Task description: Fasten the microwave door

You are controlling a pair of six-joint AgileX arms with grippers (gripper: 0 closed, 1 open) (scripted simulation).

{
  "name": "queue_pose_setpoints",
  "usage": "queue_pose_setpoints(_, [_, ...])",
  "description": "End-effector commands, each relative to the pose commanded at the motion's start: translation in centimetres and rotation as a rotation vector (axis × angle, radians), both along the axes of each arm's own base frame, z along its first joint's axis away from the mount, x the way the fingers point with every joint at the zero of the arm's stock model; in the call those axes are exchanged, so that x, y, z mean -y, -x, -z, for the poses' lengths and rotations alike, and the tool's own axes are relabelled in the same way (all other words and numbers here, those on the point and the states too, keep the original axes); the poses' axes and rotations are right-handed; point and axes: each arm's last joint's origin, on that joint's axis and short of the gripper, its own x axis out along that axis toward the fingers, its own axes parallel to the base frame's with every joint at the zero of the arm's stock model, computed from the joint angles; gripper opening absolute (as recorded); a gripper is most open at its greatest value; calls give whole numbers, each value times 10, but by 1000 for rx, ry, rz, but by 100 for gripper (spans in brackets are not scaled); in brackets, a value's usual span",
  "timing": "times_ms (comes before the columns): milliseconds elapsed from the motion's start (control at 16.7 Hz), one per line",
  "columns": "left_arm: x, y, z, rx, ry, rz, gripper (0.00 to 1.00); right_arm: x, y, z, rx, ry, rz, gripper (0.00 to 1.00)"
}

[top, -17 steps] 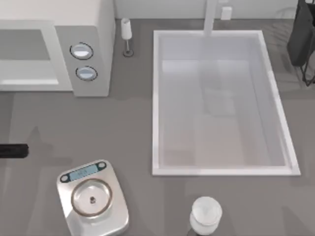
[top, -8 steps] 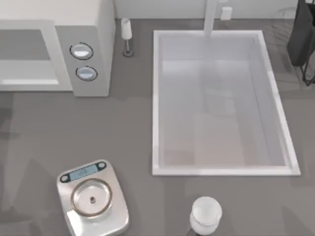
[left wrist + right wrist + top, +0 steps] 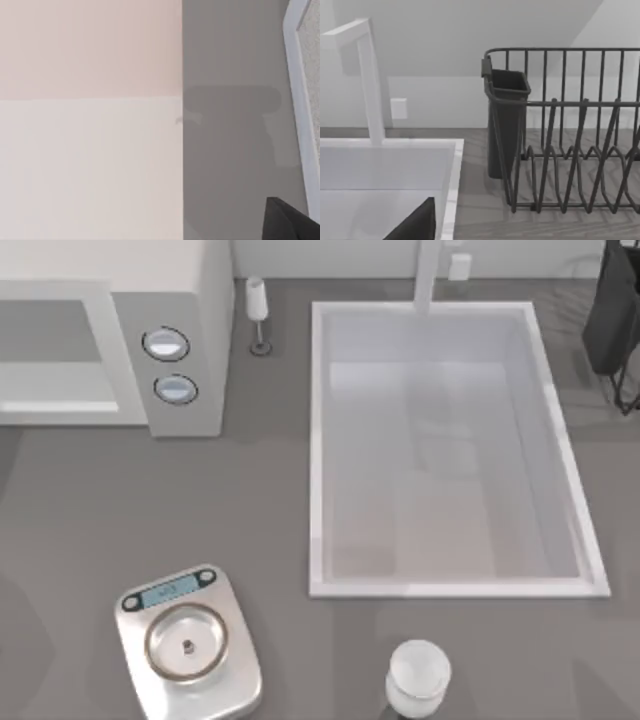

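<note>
From above: smooth grey worktop, matte and flat. At the far left, the microwave, a big off-white box with a grey control panel and two round silver-rimmed bluish knobs. Beside that panel, the microwave door, a pale frame around a flat grey window, lying flush with the front of the box. Just right of the microwave, a small stemmed glass, upright. Right of centre, a wide rectangular white sink with a slim white tap at its far rim. At the near left, a shiny silver kitchen scale with a round pan and a bluish display, well apart from the microwave. Near the front edge below the sink, a round whitish jar. At the far right, a dark wire dish rack.

Left wrist view: pale pinkish-white flat surface meeting grey worktop, a soft shadow on the grey, a white edge with speckled fill at one side, and a dark corner of the left claw; grip impossible to tell.

Right wrist view: white sink rim, square tap, black wire rack with a dark cutlery cup, and a dark tip of the right claw; grip impossible to tell.
</note>
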Motion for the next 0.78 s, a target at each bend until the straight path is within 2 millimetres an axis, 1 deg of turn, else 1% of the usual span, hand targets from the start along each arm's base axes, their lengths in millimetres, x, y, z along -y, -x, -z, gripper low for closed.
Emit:
queue_pose_setpoints(120, [-17,3,1,-6,61,13,0,0,0,0,0,0,0,100])
queue_pose_setpoints(240, [-25,3,3,-6,93,28,0,0,0,0,0,0,0,100])
queue_pose_setpoints(600, [-24,1,3,-5,95,36,0,0,0,0,0,0,0,100])
queue_pose_setpoints(660, [-24,1,7,-7,98,36,0,0,0,0,0,0,0,100])
queue_pose_setpoints(780, [-26,0,24,-10,104,35,0,0,0,0,0,0,0,100])
